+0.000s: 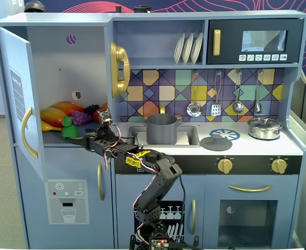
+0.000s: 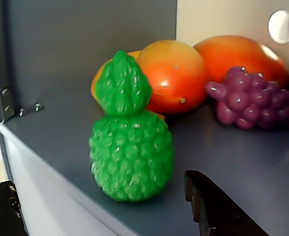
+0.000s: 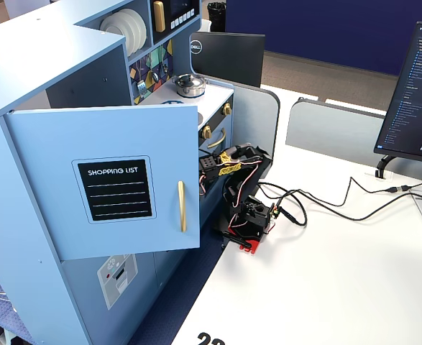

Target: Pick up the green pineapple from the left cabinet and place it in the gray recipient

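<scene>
While the green pineapple (image 2: 131, 147) stands untouched, the claw (image 2: 105, 216) gapes wide, empty.

One green pineapple (image 2: 131, 152), three plates (image 1: 188, 48)

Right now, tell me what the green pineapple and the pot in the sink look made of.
Green pineapple: looks like moulded plastic, glossy, with small glints on its bumps. Gray pot: probably matte plastic, going by its even gray surface without reflections; painted metal can't be ruled out.
</scene>
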Controlling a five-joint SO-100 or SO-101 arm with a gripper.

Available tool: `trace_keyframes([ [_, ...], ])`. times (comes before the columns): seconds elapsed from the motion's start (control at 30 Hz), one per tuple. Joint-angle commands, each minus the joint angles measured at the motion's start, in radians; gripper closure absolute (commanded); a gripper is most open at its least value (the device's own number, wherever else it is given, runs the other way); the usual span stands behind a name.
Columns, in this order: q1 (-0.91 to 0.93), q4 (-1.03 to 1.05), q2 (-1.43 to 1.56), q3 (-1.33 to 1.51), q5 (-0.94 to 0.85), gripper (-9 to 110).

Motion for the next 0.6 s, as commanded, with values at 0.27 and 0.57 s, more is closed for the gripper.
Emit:
trace_keyframes([
  [0.27, -0.008, -0.091, -0.255, -0.298, 0.04, 64],
  [0.57, -0.02, -0.1, -0.399, -0.428, 0.009, 71],
])
